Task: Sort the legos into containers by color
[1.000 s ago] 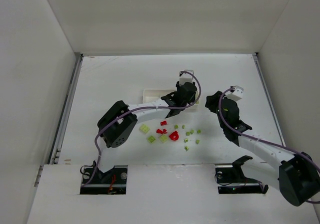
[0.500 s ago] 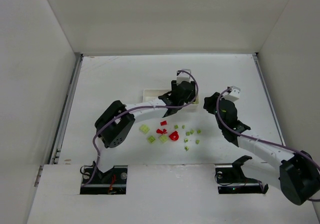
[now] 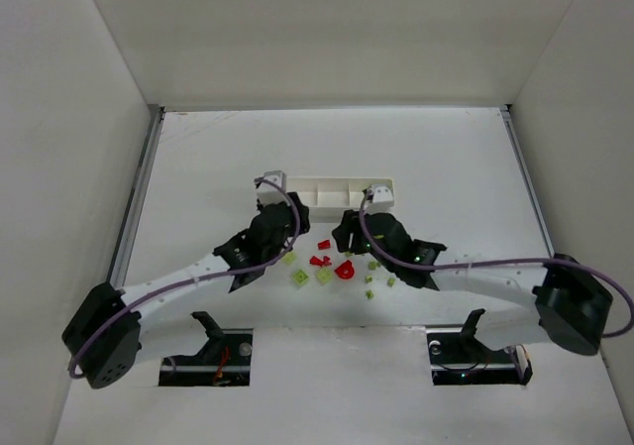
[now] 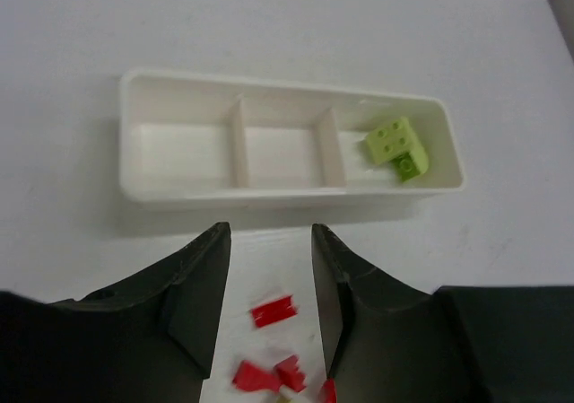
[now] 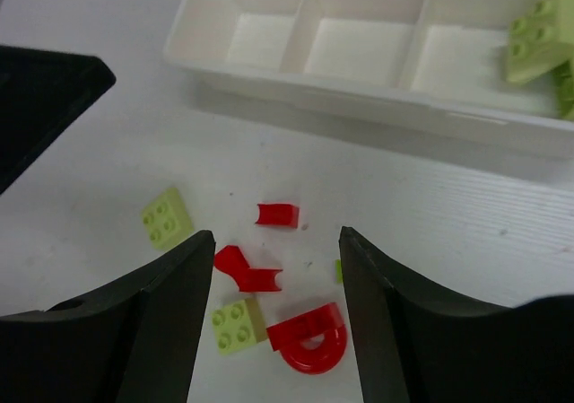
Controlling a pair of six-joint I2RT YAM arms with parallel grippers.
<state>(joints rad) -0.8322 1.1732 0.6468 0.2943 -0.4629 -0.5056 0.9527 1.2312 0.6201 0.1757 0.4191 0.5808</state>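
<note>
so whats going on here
Two arms are sorting legos by color into a tray. The left gripper and right gripper are both open and empty, over the loose red legos and green legos in front of it. Two green bricks lie in one end compartment; the other two look empty.

tray: white plastic, smooth, faint gloss
red legos: shiny plastic, smooth
green legos: plastic, duller sheen
table: white, matt, faintly streaked

White table, long white tray, loose red legos, green legos
</note>
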